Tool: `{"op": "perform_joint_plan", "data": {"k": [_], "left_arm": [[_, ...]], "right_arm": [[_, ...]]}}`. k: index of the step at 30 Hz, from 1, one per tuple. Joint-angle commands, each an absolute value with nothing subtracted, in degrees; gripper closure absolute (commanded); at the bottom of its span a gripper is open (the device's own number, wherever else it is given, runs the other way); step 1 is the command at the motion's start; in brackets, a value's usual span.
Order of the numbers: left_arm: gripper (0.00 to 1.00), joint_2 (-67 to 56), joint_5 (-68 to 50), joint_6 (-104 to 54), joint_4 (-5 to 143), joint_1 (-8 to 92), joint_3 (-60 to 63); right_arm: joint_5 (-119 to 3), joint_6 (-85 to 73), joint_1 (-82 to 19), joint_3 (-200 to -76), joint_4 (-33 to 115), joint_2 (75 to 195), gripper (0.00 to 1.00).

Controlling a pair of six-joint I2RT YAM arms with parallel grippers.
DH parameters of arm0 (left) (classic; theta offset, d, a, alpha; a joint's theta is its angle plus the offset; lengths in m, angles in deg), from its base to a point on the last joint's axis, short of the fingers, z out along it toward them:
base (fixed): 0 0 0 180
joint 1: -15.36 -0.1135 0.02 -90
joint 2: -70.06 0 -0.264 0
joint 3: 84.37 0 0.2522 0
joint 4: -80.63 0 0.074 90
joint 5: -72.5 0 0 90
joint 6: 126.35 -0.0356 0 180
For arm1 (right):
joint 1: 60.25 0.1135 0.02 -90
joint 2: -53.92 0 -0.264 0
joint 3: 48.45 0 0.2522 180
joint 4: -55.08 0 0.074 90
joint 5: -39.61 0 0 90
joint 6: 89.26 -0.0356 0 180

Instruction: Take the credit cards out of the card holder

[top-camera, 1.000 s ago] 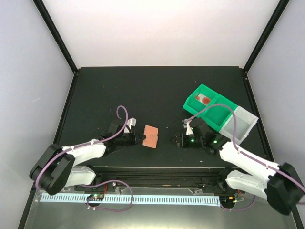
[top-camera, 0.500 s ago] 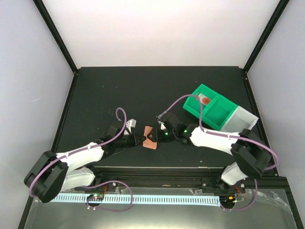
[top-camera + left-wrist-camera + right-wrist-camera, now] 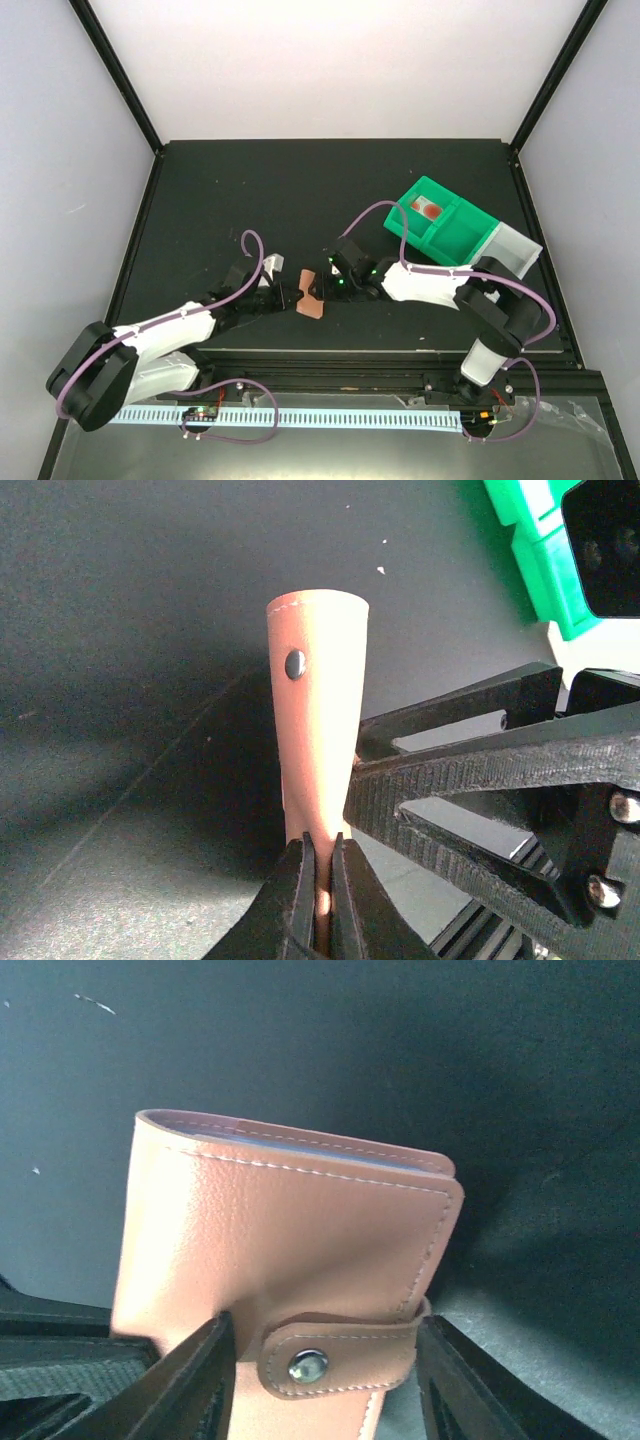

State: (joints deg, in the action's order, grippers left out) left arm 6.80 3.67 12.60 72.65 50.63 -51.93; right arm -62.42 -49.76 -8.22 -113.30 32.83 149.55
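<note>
The card holder, a salmon-pink snap wallet, is held roughly flat, face up, between both arms. My left gripper is shut on its left edge, and the holder sticks out from the jaws. My right gripper is open, its fingers straddling the snapped tab on the holder's face. From above, the left gripper and right gripper meet at the holder from opposite sides. The holder is shut, with the credit cards hidden inside.
A green compartment bin with a clear section sits at the right rear, a reddish item in one cell. Its corner shows in the left wrist view. The table's front rail runs level with the arms' bases.
My right arm has swung left from beside the bin to the holder. The left gripper still holds the holder roughly flat, face up.
</note>
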Motion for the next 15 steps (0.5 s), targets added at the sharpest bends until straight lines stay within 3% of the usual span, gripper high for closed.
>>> {"op": "perform_joint_plan", "data": {"k": [1,7,15], "left_arm": [[0.98,6.51,4.64,11.03,75.29,51.02,-50.11],[0.99,6.26,4.61,10.54,74.6,51.1,-49.85],[0.98,7.11,3.68,9.59,73.82,51.09,-50.26]], "right_arm": [[-59.54,-49.89,-8.17,-113.93,30.85,151.83,0.51],[-57.65,-48.03,-8.13,-113.35,30.39,152.38,0.62],[-57.45,-46.54,-8.18,-110.57,31.66,152.27,0.85]]}}
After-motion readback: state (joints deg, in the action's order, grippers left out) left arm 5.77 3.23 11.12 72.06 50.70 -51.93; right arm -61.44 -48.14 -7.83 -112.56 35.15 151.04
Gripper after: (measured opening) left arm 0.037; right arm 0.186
